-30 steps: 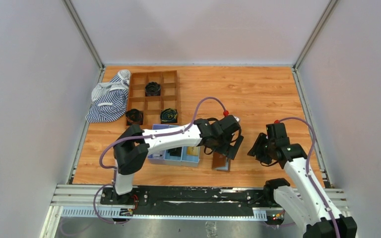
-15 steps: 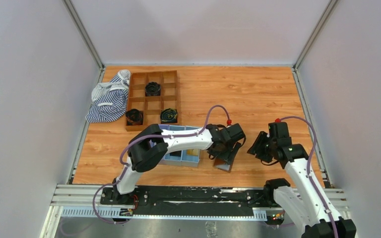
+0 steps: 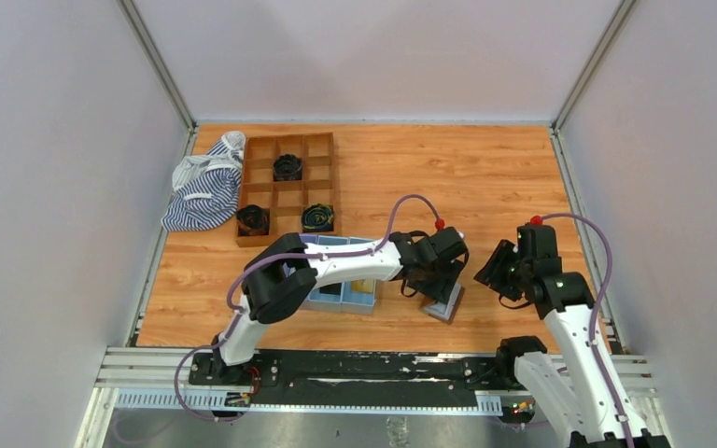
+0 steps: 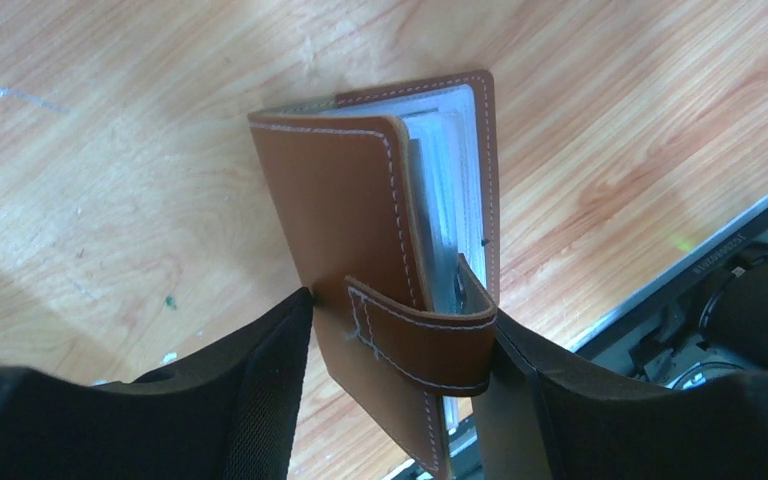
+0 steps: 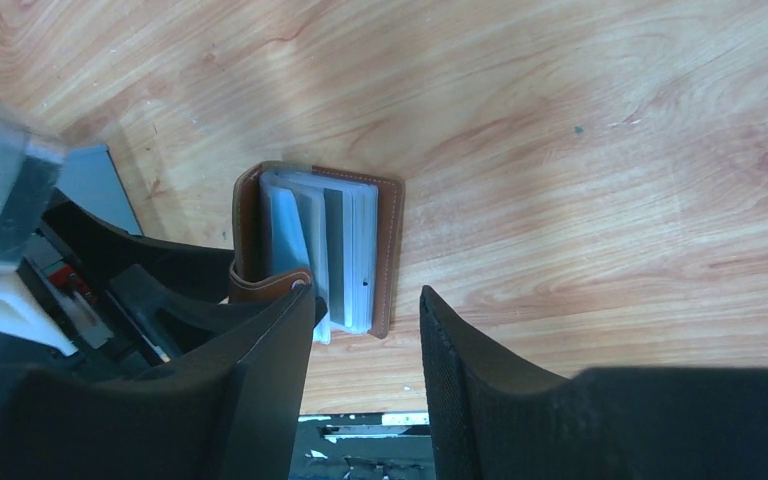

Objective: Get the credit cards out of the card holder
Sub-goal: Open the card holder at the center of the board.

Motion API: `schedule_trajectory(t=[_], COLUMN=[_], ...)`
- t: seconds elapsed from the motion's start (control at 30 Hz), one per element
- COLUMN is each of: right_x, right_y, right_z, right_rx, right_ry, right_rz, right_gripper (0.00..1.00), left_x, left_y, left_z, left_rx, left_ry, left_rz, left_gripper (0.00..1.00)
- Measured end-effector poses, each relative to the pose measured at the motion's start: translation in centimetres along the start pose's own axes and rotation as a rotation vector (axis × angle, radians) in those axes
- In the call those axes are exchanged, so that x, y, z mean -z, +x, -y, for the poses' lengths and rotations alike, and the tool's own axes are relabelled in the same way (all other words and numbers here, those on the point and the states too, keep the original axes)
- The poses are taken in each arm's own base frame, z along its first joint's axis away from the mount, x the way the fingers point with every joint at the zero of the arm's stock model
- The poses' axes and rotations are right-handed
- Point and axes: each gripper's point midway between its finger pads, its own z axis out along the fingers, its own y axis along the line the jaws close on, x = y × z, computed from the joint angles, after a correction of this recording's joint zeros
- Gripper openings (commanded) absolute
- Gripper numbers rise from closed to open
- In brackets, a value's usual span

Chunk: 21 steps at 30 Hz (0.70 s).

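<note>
- Left end effector (image 4: 398, 318) is clamping the holder (image 4: 340, 210) by its cover, just beside the tray (image 3: 355, 297), fanning the pockets (image 5: 335, 255) open.
- Right end effector (image 5: 368, 300), jaws apart, is hovering farther from the tray, probably ready to empty them.

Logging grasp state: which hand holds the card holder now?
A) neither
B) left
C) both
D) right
B: the left hand is clamped on the card holder at its strap end, while the right hand is open and apart from it.
</note>
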Motion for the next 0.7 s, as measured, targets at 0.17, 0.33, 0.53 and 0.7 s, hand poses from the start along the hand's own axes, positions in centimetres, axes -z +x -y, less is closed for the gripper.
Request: schedule_trajectory(t=[0.17, 0.33, 0.53, 0.7], right_x=[-0.7, -3.6, -5.0, -5.9], right_y=[1.2, 5.1, 6.9, 6.9], right_z=[-0.6, -0.9, -1.5, -2.4], right_rx=[-0.02, -0.11, -0.165, -0.188], right_ry=[-0.052, -0.137, -0.176, -0.237], right_rz=[-0.045, -0.167, -0.264, -0.267], right_gripper=[0.39, 0.34, 0.39, 0.4], left_x=[1.5, 3.2, 3.8, 3.9], left_y=[-0.3, -2.3, -3.5, -3.3], left_z=[-0.9, -2.6, -4.5, -6.1], left_rx=[0.037, 0.078, 0.089, 0.063], left_ry=[0.012, 0.004, -0.038, -0.1], left_rz=[0.026, 0.077, 0.106, 0.103], left_gripper=[0.59, 0.59, 0.6, 0.6])
